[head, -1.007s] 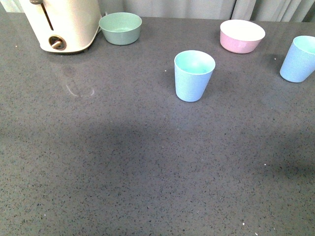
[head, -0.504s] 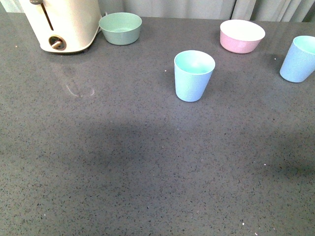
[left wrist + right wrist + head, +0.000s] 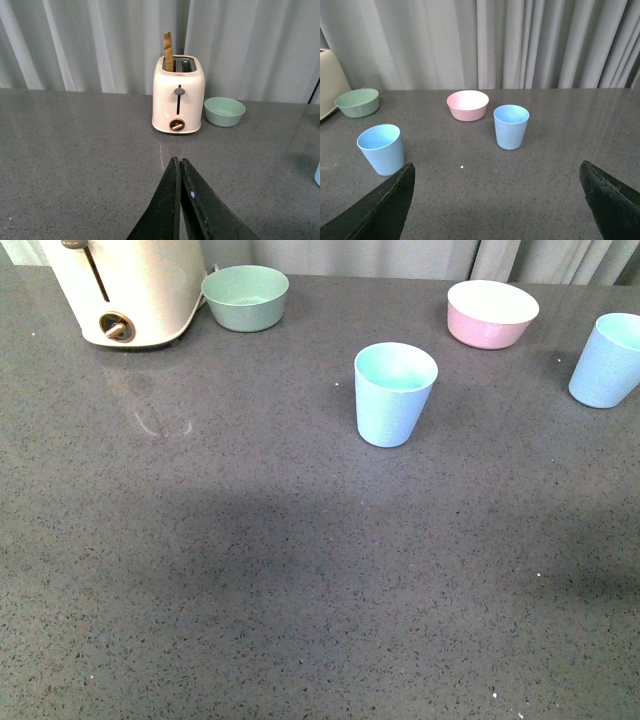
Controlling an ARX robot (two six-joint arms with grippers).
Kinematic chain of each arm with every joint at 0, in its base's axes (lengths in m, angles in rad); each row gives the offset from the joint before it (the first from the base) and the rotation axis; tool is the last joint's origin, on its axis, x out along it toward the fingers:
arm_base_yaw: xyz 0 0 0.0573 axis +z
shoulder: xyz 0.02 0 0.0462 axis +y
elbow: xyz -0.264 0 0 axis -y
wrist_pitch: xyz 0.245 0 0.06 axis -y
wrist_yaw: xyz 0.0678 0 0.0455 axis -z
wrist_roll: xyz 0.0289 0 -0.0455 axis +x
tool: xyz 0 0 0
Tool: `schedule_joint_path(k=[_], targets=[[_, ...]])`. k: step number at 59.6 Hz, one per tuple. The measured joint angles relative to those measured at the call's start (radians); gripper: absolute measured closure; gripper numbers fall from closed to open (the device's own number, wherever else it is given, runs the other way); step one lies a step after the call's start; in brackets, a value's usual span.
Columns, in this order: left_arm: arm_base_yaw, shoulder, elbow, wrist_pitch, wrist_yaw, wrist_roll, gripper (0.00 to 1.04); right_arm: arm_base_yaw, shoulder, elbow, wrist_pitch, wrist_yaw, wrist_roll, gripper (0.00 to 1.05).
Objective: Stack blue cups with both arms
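One pale blue cup (image 3: 394,393) stands upright in the middle of the grey counter. A second blue cup (image 3: 609,360) stands upright at the right edge of the front view. Both show in the right wrist view, one near (image 3: 381,148) and one further off (image 3: 510,126). Neither arm shows in the front view. My left gripper (image 3: 179,161) is shut and empty above the counter, pointing at the toaster. My right gripper (image 3: 497,170) is open wide and empty, its jaws well short of both cups.
A cream toaster (image 3: 127,290) with a slice of toast in it (image 3: 168,51) stands at the back left. A green bowl (image 3: 245,297) sits beside it. A pink bowl (image 3: 491,313) sits at the back right. Grey curtains hang behind the counter.
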Motion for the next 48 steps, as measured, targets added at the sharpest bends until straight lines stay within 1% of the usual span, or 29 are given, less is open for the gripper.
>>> schedule_joint_path(k=[18, 22, 24, 39, 41, 42, 43, 44, 46, 47, 48], targets=[[0.0, -0.08, 0.0, -0.081, 0.0, 0.0, 1.03, 0.0, 0.0, 0.0, 0.0, 0.0, 0.0, 0.09], [0.0, -0.174, 0.0, -0.209, 0.0, 0.0, 1.03, 0.0, 0.0, 0.0, 0.0, 0.0, 0.0, 0.09], [0.0, -0.208, 0.0, -0.238, 0.0, 0.0, 1.03, 0.0, 0.0, 0.0, 0.0, 0.0, 0.0, 0.09], [0.0, -0.245, 0.0, -0.251, 0.0, 0.0, 1.03, 0.0, 0.0, 0.0, 0.0, -0.001, 0.0, 0.09], [0.0, -0.245, 0.0, -0.251, 0.0, 0.0, 1.03, -0.014, 0.027, 0.017, -0.052, -0.05, 0.006, 0.09], [0.0, -0.245, 0.0, -0.252, -0.001, 0.0, 1.03, -0.031, 0.059, 0.044, -0.122, -0.108, 0.01, 0.09], [0.0, -0.245, 0.0, -0.252, 0.0, -0.002, 1.02, -0.042, 0.083, 0.058, -0.157, -0.13, 0.01, 0.09], [0.0, -0.245, 0.0, -0.252, 0.0, -0.001, 0.99, -0.064, 0.137, 0.087, -0.216, -0.169, 0.007, 0.09], [0.0, -0.245, 0.0, -0.252, 0.001, 0.0, 0.94, -0.1, 0.232, 0.127, -0.272, -0.227, -0.001, 0.09], [0.0, -0.246, 0.0, -0.252, 0.001, 0.0, 0.9, -0.12, 0.292, 0.144, -0.276, -0.255, -0.013, 0.09], [0.0, -0.246, 0.0, -0.252, 0.001, 0.0, 0.88, -0.131, 0.324, 0.153, -0.27, -0.26, -0.017, 0.09]])
